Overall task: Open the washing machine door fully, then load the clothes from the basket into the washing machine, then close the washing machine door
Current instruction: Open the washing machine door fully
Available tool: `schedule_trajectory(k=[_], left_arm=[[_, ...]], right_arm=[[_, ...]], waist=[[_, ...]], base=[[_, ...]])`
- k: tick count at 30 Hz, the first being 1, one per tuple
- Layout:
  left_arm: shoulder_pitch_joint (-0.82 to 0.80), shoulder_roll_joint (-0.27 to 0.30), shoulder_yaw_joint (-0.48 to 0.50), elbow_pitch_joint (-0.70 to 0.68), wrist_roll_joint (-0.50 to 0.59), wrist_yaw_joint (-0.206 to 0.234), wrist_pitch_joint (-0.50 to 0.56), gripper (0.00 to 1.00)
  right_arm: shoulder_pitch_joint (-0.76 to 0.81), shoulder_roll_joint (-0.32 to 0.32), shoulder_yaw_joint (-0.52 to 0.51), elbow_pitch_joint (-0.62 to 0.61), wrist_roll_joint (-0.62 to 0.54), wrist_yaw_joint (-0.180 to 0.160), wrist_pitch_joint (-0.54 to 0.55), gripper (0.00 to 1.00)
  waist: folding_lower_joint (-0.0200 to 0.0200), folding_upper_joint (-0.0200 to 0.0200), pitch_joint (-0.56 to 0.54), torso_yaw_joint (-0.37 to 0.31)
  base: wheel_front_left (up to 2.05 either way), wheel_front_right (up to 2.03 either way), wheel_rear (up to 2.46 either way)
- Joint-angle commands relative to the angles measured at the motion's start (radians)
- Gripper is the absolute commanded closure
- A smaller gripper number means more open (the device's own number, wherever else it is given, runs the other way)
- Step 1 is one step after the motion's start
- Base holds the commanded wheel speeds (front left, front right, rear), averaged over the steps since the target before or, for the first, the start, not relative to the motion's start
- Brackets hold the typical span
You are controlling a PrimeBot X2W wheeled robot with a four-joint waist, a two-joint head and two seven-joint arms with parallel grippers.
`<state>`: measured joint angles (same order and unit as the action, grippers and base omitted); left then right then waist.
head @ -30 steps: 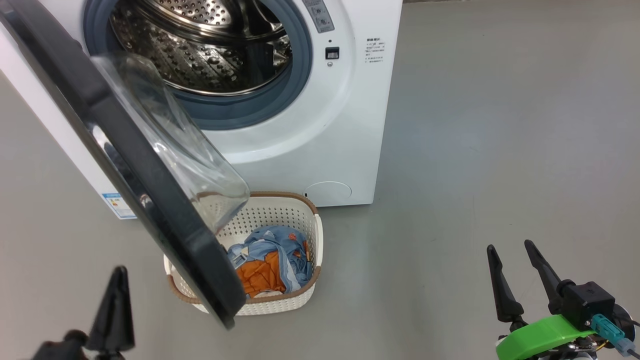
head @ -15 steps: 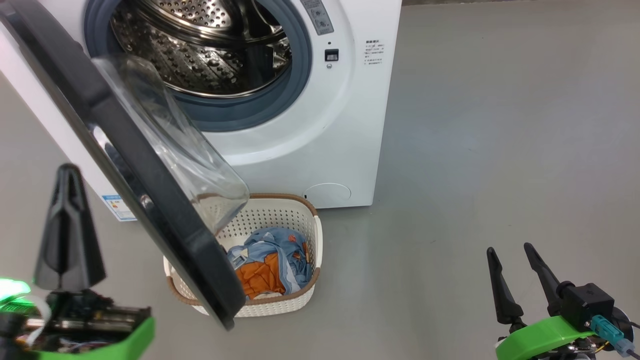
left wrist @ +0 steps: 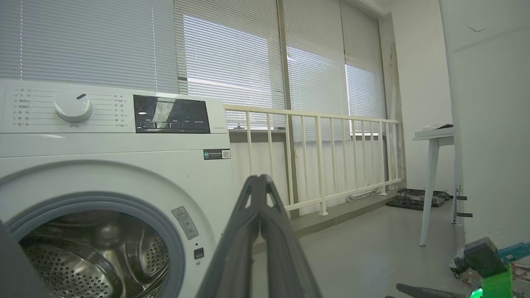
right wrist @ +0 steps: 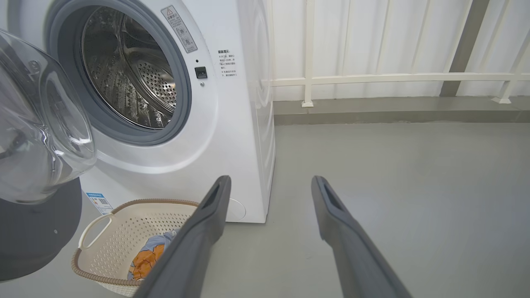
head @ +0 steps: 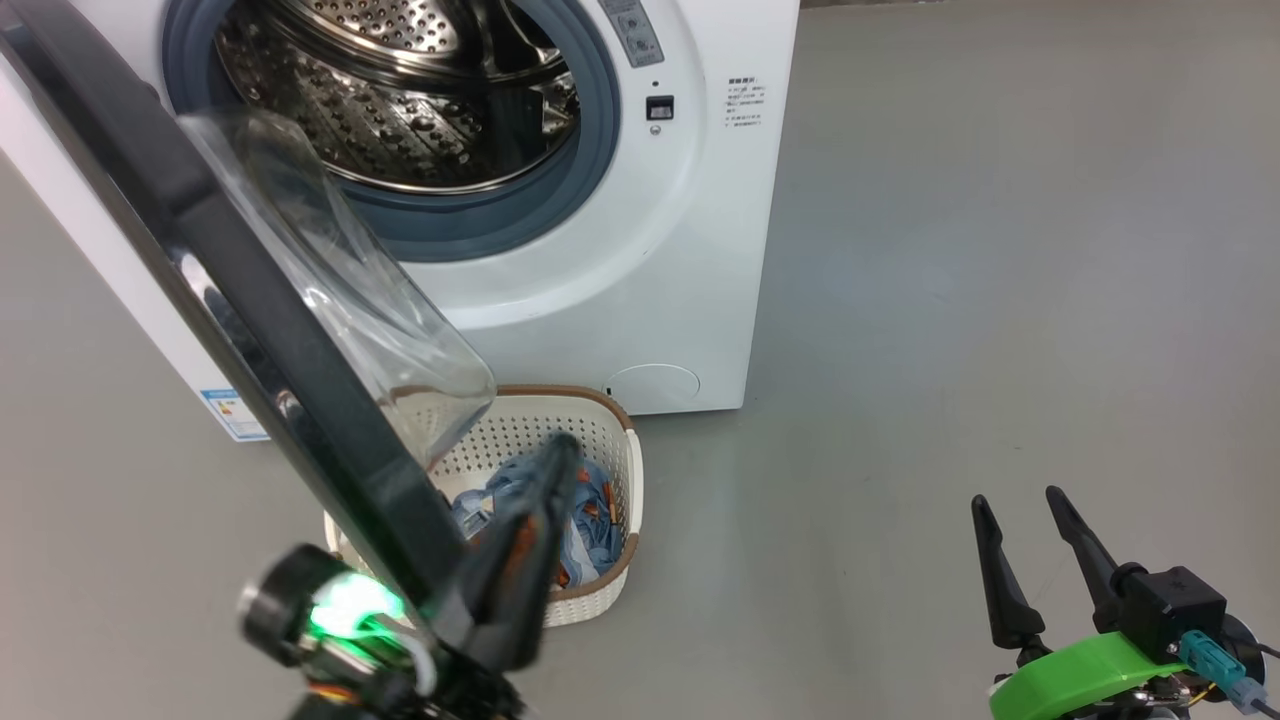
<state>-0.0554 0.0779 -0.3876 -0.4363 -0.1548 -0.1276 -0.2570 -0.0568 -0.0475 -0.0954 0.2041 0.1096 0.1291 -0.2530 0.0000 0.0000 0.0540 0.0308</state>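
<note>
Landmark: big white front-loading washing machine [head: 690, 260], with a steel perforated drum [head: 400, 110] and a grey rubber gasket [head: 575, 170].

- Large round glossy black door [head: 250, 330] stands swung well out from the machine's left side in the head view. Its clear glass bowl window [head: 340, 290] bulges from the inner face. The drum mouth is uncovered.
- Small rectangular cream-white perforated plastic basket [head: 612, 440] with a brown woven-look rim sits on the grey floor [head: 1000, 250] just in front of the machine's lower front. It lies partly beneath the door's lower edge.
- The clothes [head: 597, 525], a soft bundle of light blue fabric with orange patches, lie inside the basket, below the drum opening.
- Left gripper [head: 556, 455] has its two long dark fingers clenched together with nothing seen between them. It is blurred in the head view, in front of the machine, with its tip over the basket and clothes. Contact with the fabric cannot be told. A green light [head: 350, 605] glows at its wrist. In its own wrist view the closed fingers line up with the machine's right front edge.
- Right gripper [head: 1015, 497] has its fingers spread wide and empty. It is well off to the machine's right, above bare floor.
</note>
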Motion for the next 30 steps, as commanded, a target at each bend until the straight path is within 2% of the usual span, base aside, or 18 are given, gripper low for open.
schedule_trajectory(k=[1,6,13,20,30], left_arm=[[-0.006,0.008,-0.003,0.006,-0.009,-0.003,-0.005,1.0],[0.007,0.023,-0.085,0.103,-0.021,-0.003,-0.005,1.0],[0.037,0.03,-0.108,0.202,-0.031,-0.003,-0.005,1.0],[0.051,0.024,-0.099,0.267,-0.04,-0.003,-0.005,1.0],[0.003,0.005,-0.015,0.365,-0.064,-0.003,-0.005,1.0]], right_arm=[[-0.011,-0.003,0.029,-0.025,0.002,0.002,-0.009,0.0],[-0.011,-0.003,0.033,-0.026,0.004,0.002,-0.009,0.0],[-0.012,-0.003,0.032,-0.024,0.006,0.002,-0.009,0.0],[-0.012,-0.003,0.029,-0.024,0.008,0.002,-0.009,0.0],[-0.02,-0.003,0.034,-0.022,0.018,0.002,-0.009,0.0]], waist=[[0.0,0.0,0.002,0.0],[0.0,0.0,0.008,0.0],[0.0,0.0,0.012,0.0],[0.0,0.0,0.014,0.003],[0.0,0.0,0.026,-0.013]], base=[[0.0,0.0,0.0],[0.0,0.0,0.0],[0.0,0.0,0.0],[0.0,0.0,0.0],[0.0,0.0,0.0]])
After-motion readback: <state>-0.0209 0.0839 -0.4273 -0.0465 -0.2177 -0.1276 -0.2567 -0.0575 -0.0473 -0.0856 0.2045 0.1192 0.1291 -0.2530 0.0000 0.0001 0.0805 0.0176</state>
